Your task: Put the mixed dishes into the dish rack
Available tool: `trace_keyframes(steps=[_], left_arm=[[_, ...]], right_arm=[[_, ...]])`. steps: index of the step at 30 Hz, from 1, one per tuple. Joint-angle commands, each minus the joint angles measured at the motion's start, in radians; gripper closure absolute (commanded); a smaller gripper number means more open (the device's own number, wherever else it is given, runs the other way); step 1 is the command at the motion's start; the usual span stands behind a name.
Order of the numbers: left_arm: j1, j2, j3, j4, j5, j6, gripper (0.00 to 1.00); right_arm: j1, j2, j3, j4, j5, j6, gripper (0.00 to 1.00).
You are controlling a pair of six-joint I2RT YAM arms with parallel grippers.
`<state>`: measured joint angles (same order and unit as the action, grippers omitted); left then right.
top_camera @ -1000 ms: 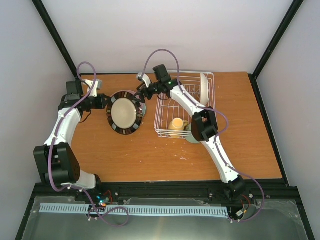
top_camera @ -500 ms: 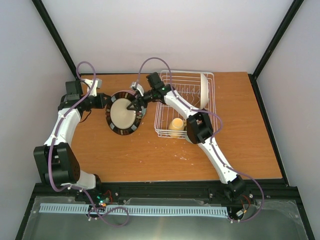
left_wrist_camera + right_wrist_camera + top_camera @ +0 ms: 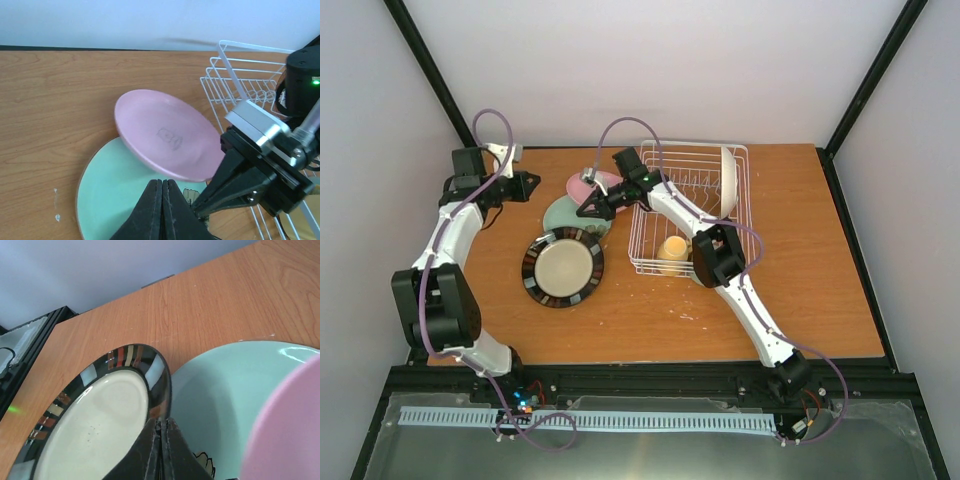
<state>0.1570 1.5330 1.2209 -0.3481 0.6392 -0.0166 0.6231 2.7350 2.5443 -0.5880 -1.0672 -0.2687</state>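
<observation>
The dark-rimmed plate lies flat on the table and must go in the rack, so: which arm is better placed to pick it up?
Right. The right gripper, jaws shut and empty, hangs by the far rim of the dark-rimmed plate, on the dish rack side. The left gripper sits farther off.

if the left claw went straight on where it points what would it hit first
Most likely the near rim of the pink plate, right ahead of the shut left claw. The claw's height is unclear, so it might touch the mint plate below first.

The wooden table (image 3: 800,300) bears a dark-rimmed cream plate (image 3: 563,268), a mint green plate (image 3: 558,213) and the dish rack (image 3: 650,240).
</observation>
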Motion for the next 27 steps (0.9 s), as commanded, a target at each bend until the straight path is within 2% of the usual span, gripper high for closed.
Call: trace_keyframes(steps=[1,6,11,15,17,20,24,27], left_arm=[[-0.001,0.049,0.062,-0.007,-0.023,0.008,0.99],[-0.001,0.162,0.109,-0.204,-0.158,0.062,1.00],[0.050,0.212,0.107,-0.297,0.027,0.165,0.90],[0.129,0.202,0.125,-0.369,0.174,0.271,0.78],[0.161,0.182,0.120,-0.409,0.225,0.325,0.71],[0.168,0.135,0.076,-0.442,0.258,0.400,0.58],[0.168,0.089,0.009,-0.465,0.293,0.467,0.52],[0.168,0.099,-0.013,-0.480,0.278,0.491,0.48]], right_arm=[[0.006,0.010,0.020,-0.033,0.046,-0.047,0.97],[0.006,-0.022,0.013,-0.062,0.061,-0.054,0.97],[0.003,-0.116,-0.040,-0.096,0.072,-0.051,0.94],[-0.004,-0.241,-0.109,-0.152,0.115,-0.070,0.75],[-0.011,-0.330,-0.184,-0.162,0.160,-0.097,0.70],[-0.028,-0.492,-0.359,-0.125,0.242,-0.114,0.67],[-0.078,-0.705,-0.587,-0.040,0.289,-0.133,0.65],[-0.117,-0.767,-0.633,-0.017,0.286,-0.124,0.62]])
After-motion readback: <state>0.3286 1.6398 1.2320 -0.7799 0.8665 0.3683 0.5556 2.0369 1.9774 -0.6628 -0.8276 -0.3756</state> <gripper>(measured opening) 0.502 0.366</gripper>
